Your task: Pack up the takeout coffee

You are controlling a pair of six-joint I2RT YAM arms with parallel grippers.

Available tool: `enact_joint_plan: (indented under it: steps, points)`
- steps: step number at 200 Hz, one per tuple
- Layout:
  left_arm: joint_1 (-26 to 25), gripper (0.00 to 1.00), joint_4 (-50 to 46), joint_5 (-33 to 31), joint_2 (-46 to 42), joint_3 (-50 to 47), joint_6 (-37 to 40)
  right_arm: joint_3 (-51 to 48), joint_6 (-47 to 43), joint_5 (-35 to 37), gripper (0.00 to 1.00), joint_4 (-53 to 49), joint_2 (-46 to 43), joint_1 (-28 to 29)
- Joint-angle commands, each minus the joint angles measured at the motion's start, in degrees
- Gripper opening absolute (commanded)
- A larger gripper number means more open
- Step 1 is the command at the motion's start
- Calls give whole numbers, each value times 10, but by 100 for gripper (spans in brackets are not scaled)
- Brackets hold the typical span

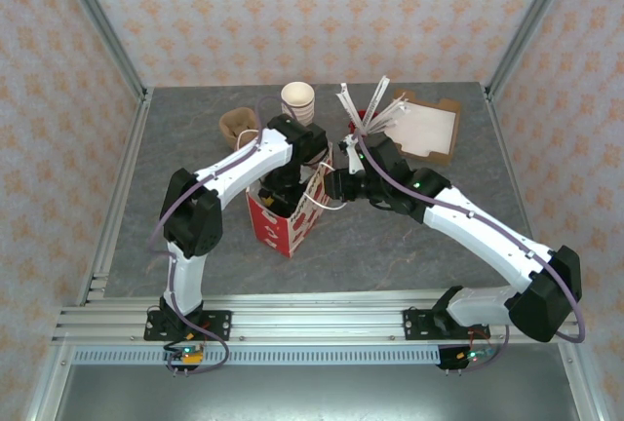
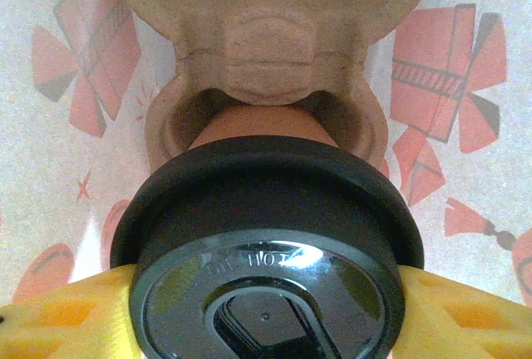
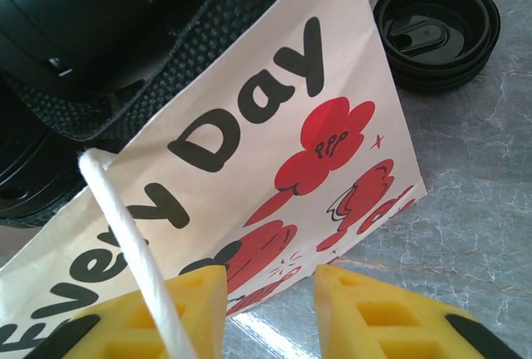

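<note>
I count one red-and-white bag [image 1: 283, 231], one lidded takeout coffee [image 2: 266, 292], two brown pulp holders [image 1: 236, 127], one stack of loose black lids [image 3: 436, 31], one lidless cream cup [image 1: 297, 101] at twelve o'clock, one bundle of wrapped straws [image 1: 375, 111] and one cardboard tray [image 1: 429, 131] at one o'clock.

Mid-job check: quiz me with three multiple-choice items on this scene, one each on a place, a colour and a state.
1. Where is the takeout coffee? A. on bare table B. between the fingers of the left claw C. atop a cup stack
2. What colour is the lettering on the bag? A. black B. green C. blue
3. The right claw is: A. open B. shut on a lid C. shut on a straw
Answers: 1 B, yellow fingers flank its lid; 2 A, "Day" is printed black; 3 A, a clear gap separates its fingers.
</note>
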Motion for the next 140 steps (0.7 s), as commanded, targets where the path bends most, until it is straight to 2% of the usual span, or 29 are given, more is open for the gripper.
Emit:
enact_joint_plan:
  steps: [1,105,140]
  points:
    - [5,31,29,-13,38,-1,12,0,7,-3,34,5,3,5]
    - [9,31,50,-19,68,16,4,-5,10,1,34,6,7,8]
    - [9,32,44,-26,45,16,3,-2,7,11,34,-3,2,8]
